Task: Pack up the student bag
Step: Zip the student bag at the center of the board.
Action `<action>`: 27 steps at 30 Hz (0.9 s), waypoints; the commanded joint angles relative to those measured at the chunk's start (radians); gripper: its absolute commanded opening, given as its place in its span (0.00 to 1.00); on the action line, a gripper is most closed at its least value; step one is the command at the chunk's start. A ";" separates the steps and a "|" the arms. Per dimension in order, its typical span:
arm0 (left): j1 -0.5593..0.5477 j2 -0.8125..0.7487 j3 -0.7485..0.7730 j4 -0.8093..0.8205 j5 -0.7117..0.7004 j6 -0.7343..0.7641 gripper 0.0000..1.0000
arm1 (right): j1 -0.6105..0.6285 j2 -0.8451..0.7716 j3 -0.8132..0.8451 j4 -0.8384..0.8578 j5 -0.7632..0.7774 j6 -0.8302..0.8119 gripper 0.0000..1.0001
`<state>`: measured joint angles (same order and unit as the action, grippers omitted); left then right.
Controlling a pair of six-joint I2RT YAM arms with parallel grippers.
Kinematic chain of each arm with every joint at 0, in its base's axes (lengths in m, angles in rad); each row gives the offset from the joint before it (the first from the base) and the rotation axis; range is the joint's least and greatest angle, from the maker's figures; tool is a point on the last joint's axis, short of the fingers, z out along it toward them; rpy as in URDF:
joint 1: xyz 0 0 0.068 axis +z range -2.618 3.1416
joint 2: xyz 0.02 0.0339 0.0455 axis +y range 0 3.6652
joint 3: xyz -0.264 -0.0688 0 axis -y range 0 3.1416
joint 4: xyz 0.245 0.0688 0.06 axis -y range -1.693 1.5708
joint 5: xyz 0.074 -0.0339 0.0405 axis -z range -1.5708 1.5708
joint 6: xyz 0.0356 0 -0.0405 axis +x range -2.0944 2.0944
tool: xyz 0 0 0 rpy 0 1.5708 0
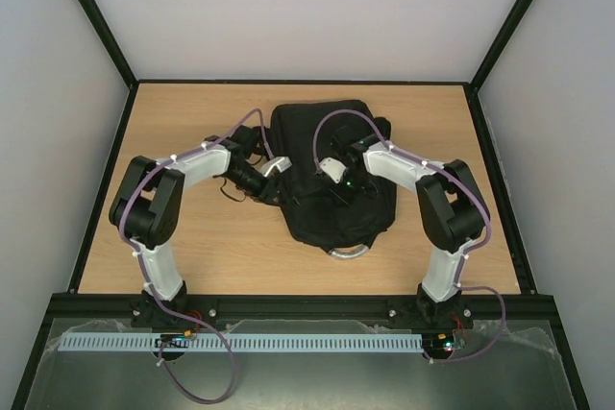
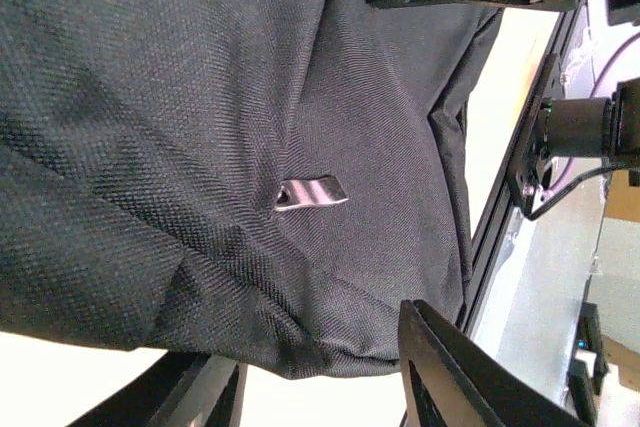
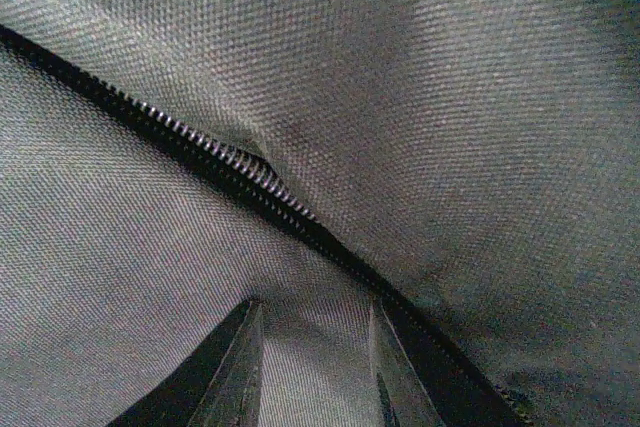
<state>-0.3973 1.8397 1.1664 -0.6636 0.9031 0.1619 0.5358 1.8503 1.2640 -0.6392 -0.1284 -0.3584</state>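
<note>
The student bag [image 1: 327, 165], a large black fabric backpack, lies flat in the middle of the table with its silver-grey handle loop [image 1: 348, 253] toward the arms. My left gripper [image 1: 274, 170] is at the bag's left edge. In the left wrist view its jaws [image 2: 320, 392] stand wide apart and open, with the bag's fabric edge [image 2: 330, 347] lying between them and a metal zip pull [image 2: 310, 191] just beyond. My right gripper [image 1: 336, 176] is down on top of the bag. It [image 3: 315, 367] is open, fingertips resting on the fabric beside a black zip [image 3: 250, 182].
The wooden table [image 1: 192, 256] is walled by a black frame and pale panels. A black cable [image 1: 231, 189] lies by the left gripper. The right arm [image 2: 590, 127] shows at the edge of the left wrist view.
</note>
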 commanded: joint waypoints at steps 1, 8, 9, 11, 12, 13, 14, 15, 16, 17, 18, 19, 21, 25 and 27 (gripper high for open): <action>-0.029 0.029 0.029 0.003 -0.009 -0.016 0.39 | -0.014 -0.060 -0.039 -0.050 0.035 -0.019 0.31; -0.085 0.123 0.113 0.009 0.077 -0.007 0.12 | -0.060 -0.237 -0.080 -0.118 0.044 -0.073 0.29; -0.099 0.141 0.137 0.005 0.092 -0.008 0.09 | -0.060 -0.280 -0.083 -0.119 0.039 -0.075 0.30; -0.121 0.173 0.187 -0.002 0.121 -0.010 0.03 | -0.061 -0.379 -0.093 -0.104 -0.002 -0.073 0.30; -0.131 0.187 0.206 0.003 0.132 -0.019 0.03 | -0.062 -0.419 -0.101 -0.097 -0.044 -0.072 0.30; -0.139 0.197 0.221 0.012 0.139 -0.037 0.02 | -0.062 -0.453 -0.116 -0.087 -0.085 -0.065 0.33; -0.146 0.207 0.232 0.024 0.152 -0.053 0.03 | -0.062 -0.478 -0.132 -0.076 -0.111 -0.044 0.38; -0.150 0.212 0.235 0.041 0.168 -0.077 0.02 | -0.062 -0.490 -0.149 -0.062 -0.122 -0.008 0.46; -0.152 0.212 0.233 0.072 0.181 -0.114 0.03 | -0.062 -0.490 -0.159 -0.061 -0.129 0.029 0.50; -0.151 0.210 0.224 0.119 0.188 -0.164 0.02 | -0.062 -0.474 -0.159 -0.074 -0.146 0.062 0.51; -0.151 0.207 0.215 0.149 0.189 -0.195 0.03 | -0.062 -0.452 -0.153 -0.093 -0.171 0.089 0.51; -0.152 0.201 0.204 0.180 0.188 -0.229 0.02 | -0.062 -0.429 -0.149 -0.104 -0.200 0.117 0.50; -0.152 0.187 0.182 0.235 0.177 -0.287 0.02 | -0.062 -0.408 -0.159 -0.090 -0.265 0.163 0.46; -0.151 0.140 0.140 0.322 0.126 -0.375 0.03 | -0.062 -0.368 -0.169 -0.030 -0.294 0.218 0.36; -0.151 0.131 0.118 0.355 0.134 -0.417 0.02 | -0.062 -0.328 -0.155 -0.027 -0.301 0.216 0.33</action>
<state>-0.5514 2.0327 1.3117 -0.4583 1.0283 -0.1326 0.4721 1.4754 1.0977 -0.6750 -0.3584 -0.2070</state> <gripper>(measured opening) 0.042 0.354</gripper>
